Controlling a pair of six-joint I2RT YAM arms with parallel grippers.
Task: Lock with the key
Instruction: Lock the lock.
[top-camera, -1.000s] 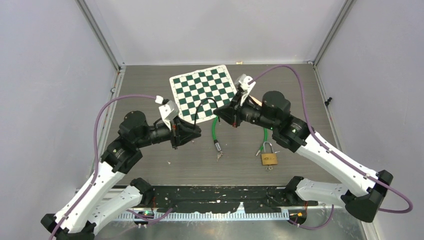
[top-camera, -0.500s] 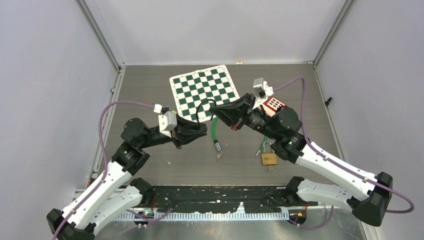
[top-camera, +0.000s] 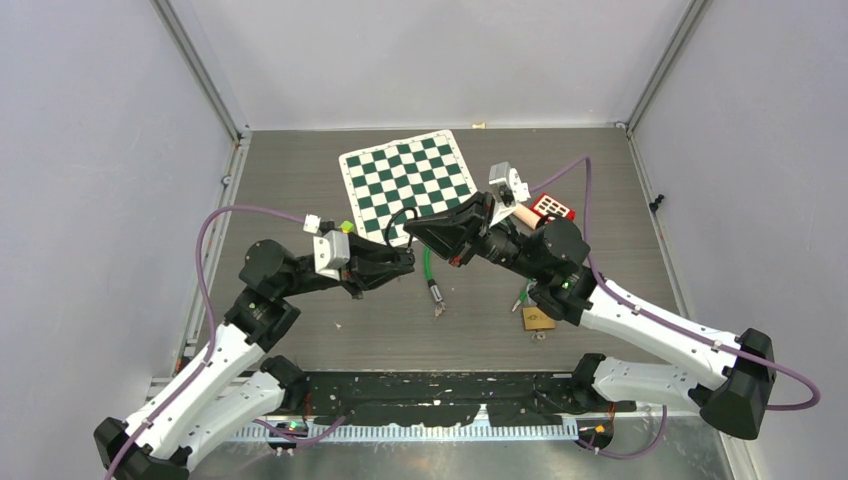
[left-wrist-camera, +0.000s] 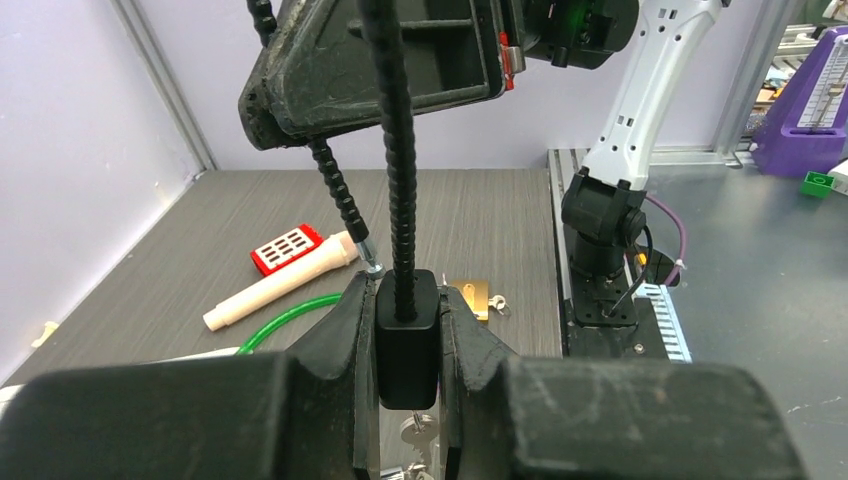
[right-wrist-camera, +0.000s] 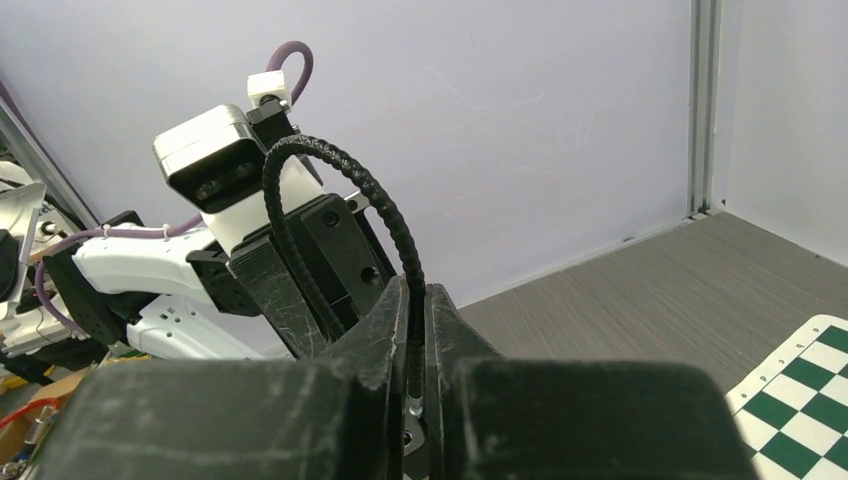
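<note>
A black cable lock is held between both grippers above the table. My left gripper (top-camera: 404, 259) (left-wrist-camera: 408, 300) is shut on its black block-shaped lock body (left-wrist-camera: 407, 340). The ribbed black cable (left-wrist-camera: 396, 150) (right-wrist-camera: 340, 170) (top-camera: 404, 211) loops up from the body. My right gripper (top-camera: 413, 231) (right-wrist-camera: 417, 300) is shut on the cable's free metal-tipped end, just above and right of the left gripper.
A brass padlock (top-camera: 538, 318) (left-wrist-camera: 470, 297) with keys lies on the table near the right arm. A green cable lock (top-camera: 430, 262) (left-wrist-camera: 290, 314) lies mid-table. A cream-handled red tool (top-camera: 545, 208) (left-wrist-camera: 290, 264) and a chessboard mat (top-camera: 405, 180) lie further back.
My right gripper has moved left and higher with the cable end, closing on the left gripper. The left gripper has shifted slightly right. The red tool is now uncovered.
</note>
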